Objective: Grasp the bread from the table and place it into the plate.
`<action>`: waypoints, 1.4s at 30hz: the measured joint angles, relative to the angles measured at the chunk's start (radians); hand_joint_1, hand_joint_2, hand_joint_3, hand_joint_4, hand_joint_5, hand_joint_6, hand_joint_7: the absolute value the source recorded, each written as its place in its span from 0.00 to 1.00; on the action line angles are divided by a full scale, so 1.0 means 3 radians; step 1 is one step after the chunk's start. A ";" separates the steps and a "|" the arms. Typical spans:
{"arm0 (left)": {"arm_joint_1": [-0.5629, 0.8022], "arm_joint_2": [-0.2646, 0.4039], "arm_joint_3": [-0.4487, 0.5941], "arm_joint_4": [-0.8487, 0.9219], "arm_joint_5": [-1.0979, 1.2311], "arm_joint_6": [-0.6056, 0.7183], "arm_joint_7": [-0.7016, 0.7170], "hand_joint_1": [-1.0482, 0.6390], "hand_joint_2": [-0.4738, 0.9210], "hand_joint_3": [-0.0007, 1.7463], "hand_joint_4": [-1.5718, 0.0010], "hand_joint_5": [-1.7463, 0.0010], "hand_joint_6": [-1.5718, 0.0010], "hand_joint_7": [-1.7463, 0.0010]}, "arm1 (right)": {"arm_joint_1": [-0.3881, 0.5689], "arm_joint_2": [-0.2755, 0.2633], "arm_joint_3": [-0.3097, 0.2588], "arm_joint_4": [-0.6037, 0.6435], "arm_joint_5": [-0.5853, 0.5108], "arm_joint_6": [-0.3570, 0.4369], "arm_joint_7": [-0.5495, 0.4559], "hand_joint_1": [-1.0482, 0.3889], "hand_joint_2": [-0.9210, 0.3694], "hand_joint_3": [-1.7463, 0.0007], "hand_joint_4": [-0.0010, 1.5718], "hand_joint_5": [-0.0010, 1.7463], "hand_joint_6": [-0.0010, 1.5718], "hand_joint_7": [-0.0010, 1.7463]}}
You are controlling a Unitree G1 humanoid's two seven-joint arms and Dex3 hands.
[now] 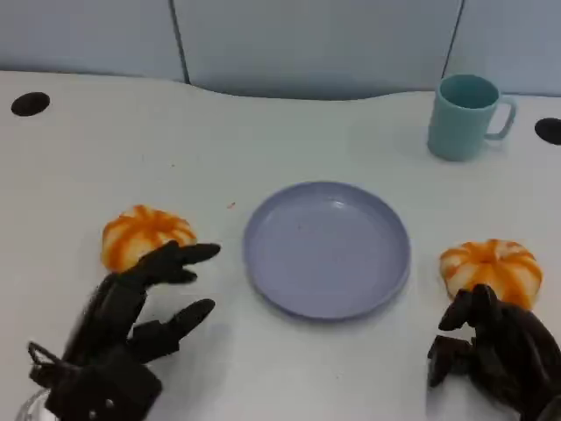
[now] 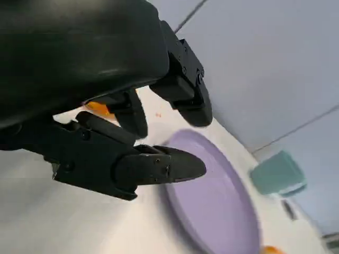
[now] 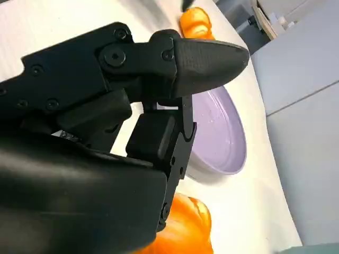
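While the left hand moves and the right hand waits near the table's front edge, the lavender plate (image 1: 327,248) lies at the centre of the white table (image 1: 79,158) with nothing in it, so the task appears to stand at its opening step, the reach for a bread.

Left bread (image 1: 145,235): an orange-and-white striped bun, left of the plate and apart from it. The left hand (image 1: 131,329) is just in front of it, fingers spread and holding nothing; one fingertip (image 1: 200,253) extends past the bun's near edge toward the plate. Whether that finger touches the bun cannot be told. The left wrist view confirms parted fingers with table, plate and a bit of the bun between them.

Right bread (image 1: 491,270): a matching bun, right of the plate and just beside its rim. The right hand (image 1: 495,351) lies directly in front of it, empty, fingers partly curled yet parted above the bun's near side; the right wrist view shows the bun close under the hand. Contact cannot be confirmed.

A teal mug (image 1: 466,117) stands at the far right, well apart from the work.

Next move, as judged: either hand must advance over its bun, close around its sides, lift, and carry it inward above the plate before releasing.
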 measured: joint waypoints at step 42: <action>-0.1929 0.0559 -0.2059 0.1491 0.2103 0.1826 0.0445 0.22 0.93 0.01 1.00 1.00 1.00 1.00 | -0.0004 0.0000 -0.0017 -0.0002 0.0015 0.0017 0.0028 0.40 0.00 0.75 0.84 0.66 0.79 0.56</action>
